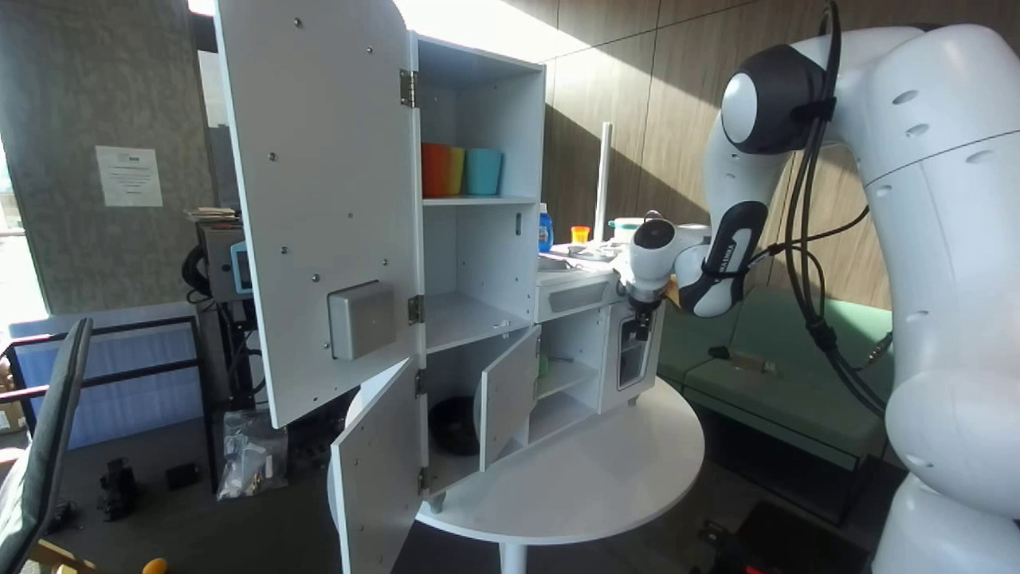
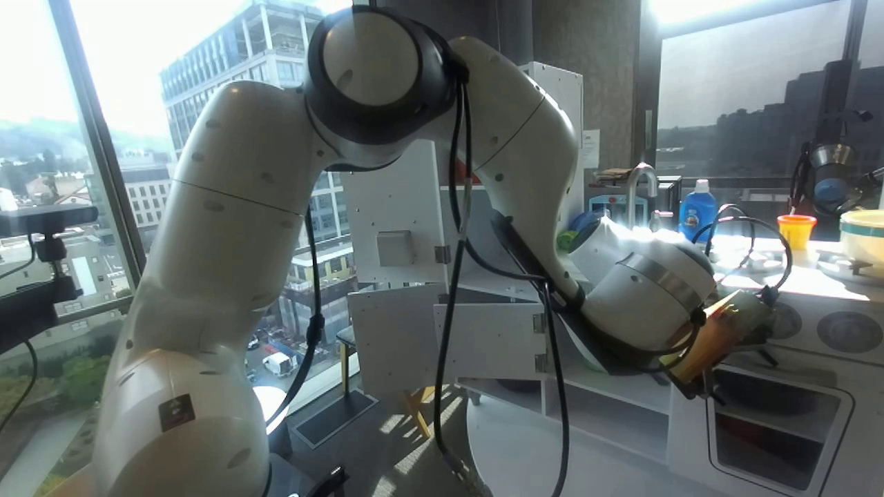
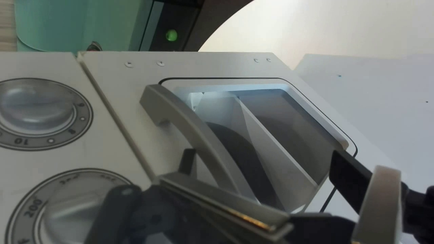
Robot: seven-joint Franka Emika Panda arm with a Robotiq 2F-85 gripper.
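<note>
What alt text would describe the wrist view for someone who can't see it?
An open pincer has its fingers on either side of a curved grey handle on a white, windowed oven door; contact cannot be judged. Two numbered dials sit at the left.

Premises: office-type room, apparently a robot lab. Evidence: robot arm [image 1: 940, 255] behind the hand [image 1: 642, 327]; toy kitchen [image 1: 475, 271] before it, on a round white desk [image 1: 613, 478] below; green bench [image 1: 785, 399] beyond; window [image 2: 103, 152] well away from the hand, showing city buildings [image 2: 242, 76].

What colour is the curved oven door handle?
Grey; the oven door handle shows best in the wrist view.
</note>
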